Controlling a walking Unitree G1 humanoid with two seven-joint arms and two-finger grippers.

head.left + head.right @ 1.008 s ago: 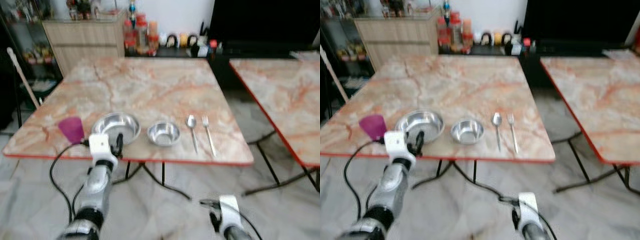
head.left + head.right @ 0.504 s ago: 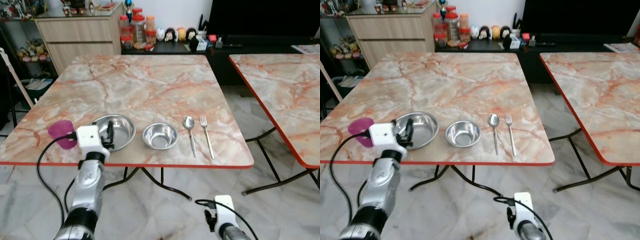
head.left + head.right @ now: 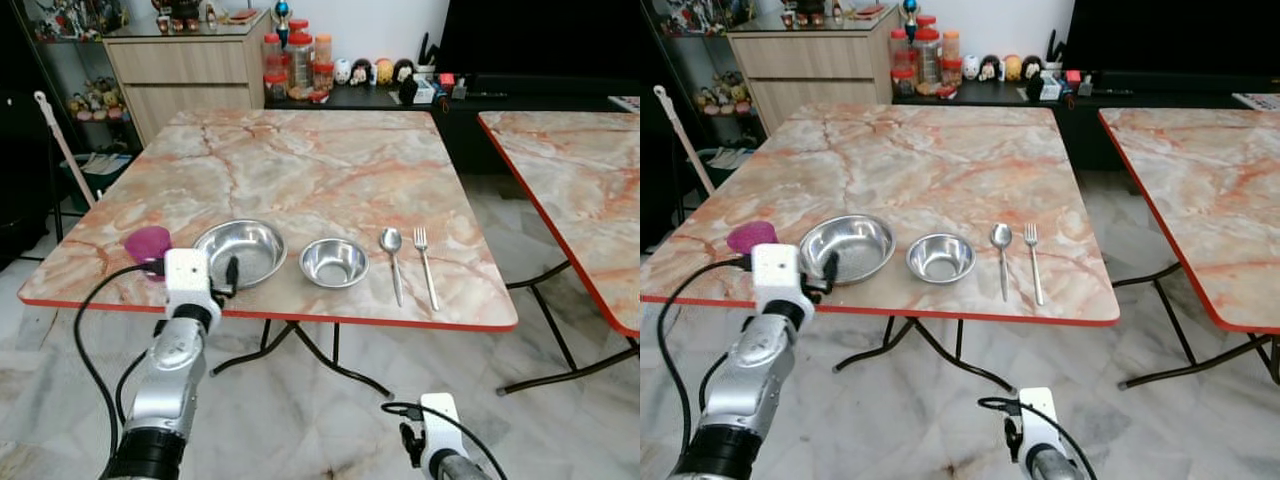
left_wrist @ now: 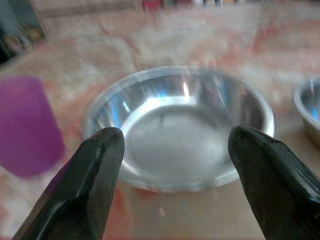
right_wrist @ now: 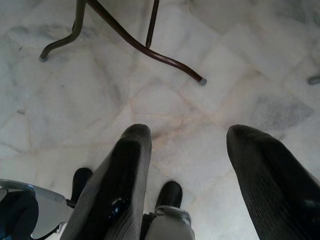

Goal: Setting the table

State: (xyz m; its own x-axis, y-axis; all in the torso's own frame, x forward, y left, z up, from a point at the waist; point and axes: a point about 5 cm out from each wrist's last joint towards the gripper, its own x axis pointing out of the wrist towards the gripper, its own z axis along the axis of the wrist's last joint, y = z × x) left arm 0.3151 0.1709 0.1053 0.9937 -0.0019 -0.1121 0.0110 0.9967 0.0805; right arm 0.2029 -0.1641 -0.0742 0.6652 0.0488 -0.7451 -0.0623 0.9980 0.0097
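We see the marble table (image 3: 300,170) across the mid and upper left of the head frames, w/ a second table (image 3: 590,190) at the right edge and pale floor (image 3: 330,420) along the bottom. A wood cabinet (image 3: 190,75) sits at upper left, jars (image 3: 300,65) beside it. Near the table's front edge, lower centre-left, we find the large steel bowl (image 3: 240,251), then just to its right the small steel bowl (image 3: 334,262), then spoon (image 3: 392,262) and fork (image 3: 425,264) lying side by side, apart from each other. The purple cup (image 3: 148,244) stands left of the large bowl, close to the edge. Our left gripper (image 4: 172,150) hovers at the table edge in front of the large bowl, fingers (image 4: 95,170) spread wide, holding nothing; in its wrist view the bowl sits betw. them, cup off to one side. Our right gripper (image 5: 187,150) hangs low at bottom centre-right, pointing at the floor, jaws also apart and empty, a table leg (image 5: 145,47) beyond.
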